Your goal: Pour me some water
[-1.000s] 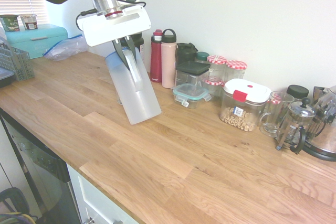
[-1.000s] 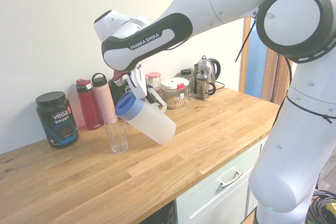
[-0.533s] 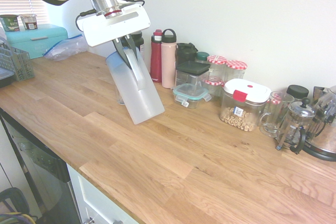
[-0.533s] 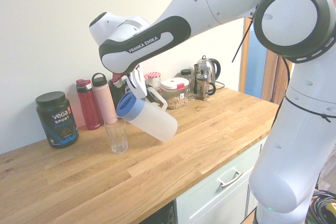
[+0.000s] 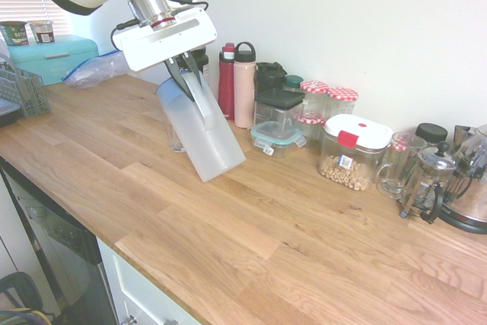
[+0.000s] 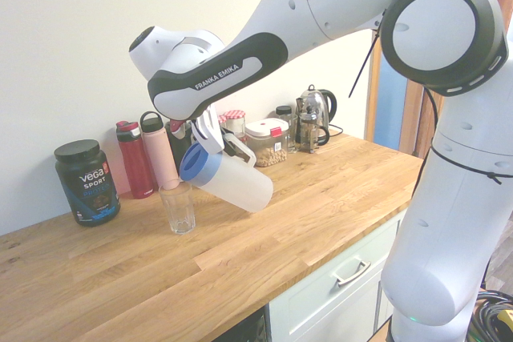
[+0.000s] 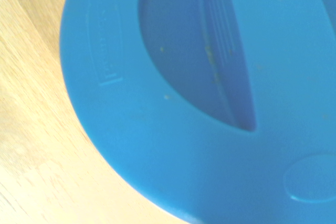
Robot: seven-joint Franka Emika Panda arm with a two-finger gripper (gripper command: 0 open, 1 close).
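Observation:
A tall frosted-white jug with a blue lid hangs tilted above the wooden counter, its lid end higher than its base and toward an empty clear glass. My gripper is shut on the jug's side handle. The lid's edge sits just above and beside the glass rim. The water is hidden behind the frosted wall, and no stream shows. From the first exterior view the glass is mostly covered by the jug. The blue lid fills the wrist view.
A red bottle and a pink bottle stand by the wall behind the jug. A dark tub is to the glass's left. Jars, a clear food container, a glass mug and a coffee press line the wall.
The jug has tipped further over, its base swinging up and away while the lid end stays near the glass. The grip on the handle is unchanged.

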